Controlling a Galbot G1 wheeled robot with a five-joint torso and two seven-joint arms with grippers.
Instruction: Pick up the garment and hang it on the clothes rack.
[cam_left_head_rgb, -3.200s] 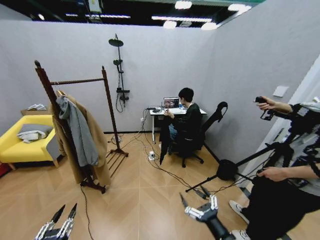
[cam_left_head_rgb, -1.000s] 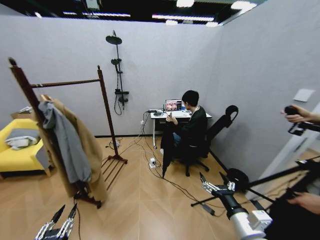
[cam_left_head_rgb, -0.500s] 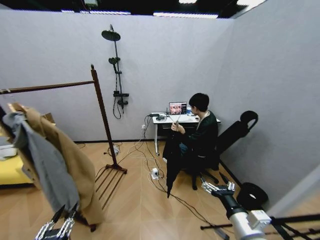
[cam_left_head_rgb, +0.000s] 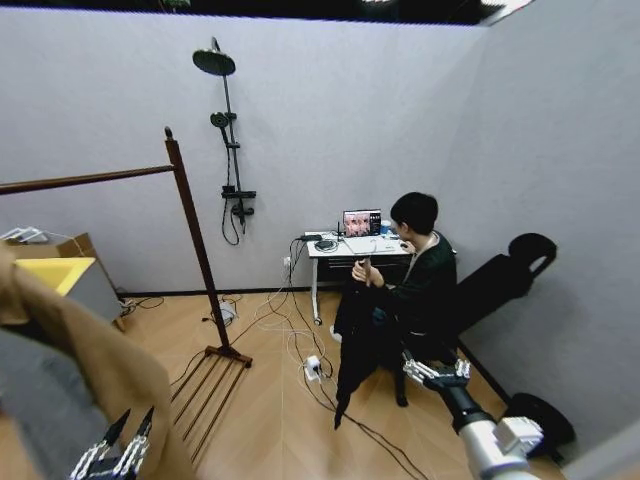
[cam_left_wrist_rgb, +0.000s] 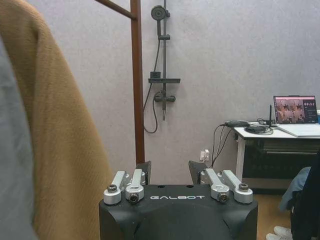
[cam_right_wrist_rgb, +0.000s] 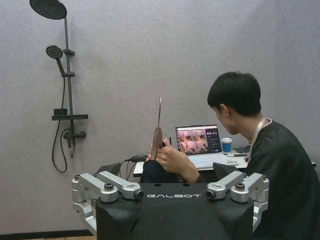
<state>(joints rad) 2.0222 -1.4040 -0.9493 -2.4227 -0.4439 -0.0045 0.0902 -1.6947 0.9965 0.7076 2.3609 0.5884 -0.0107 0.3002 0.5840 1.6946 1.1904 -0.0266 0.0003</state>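
Now the right claw (cam_left_head_rgb: 436, 371), fingers apart & empty, is just beside the limp black garment on a wooden hanger (cam_left_head_rgb: 357, 335) held up by a seated person's hand (cam_right_wrist_rgb: 167, 157). Left claw (cam_left_head_rgb: 113, 450) also open, w/ the tall dark red-brown wooden clothes rack (cam_left_head_rgb: 194, 243) ahead.

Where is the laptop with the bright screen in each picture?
Head view: the laptop sits on the white desk by the back wall, in front of the seated person.
Left wrist view: laptop on the same desk, past the shower.
Right wrist view: laptop just behind the person's raised hand.
Shared landmark: the wall shower.
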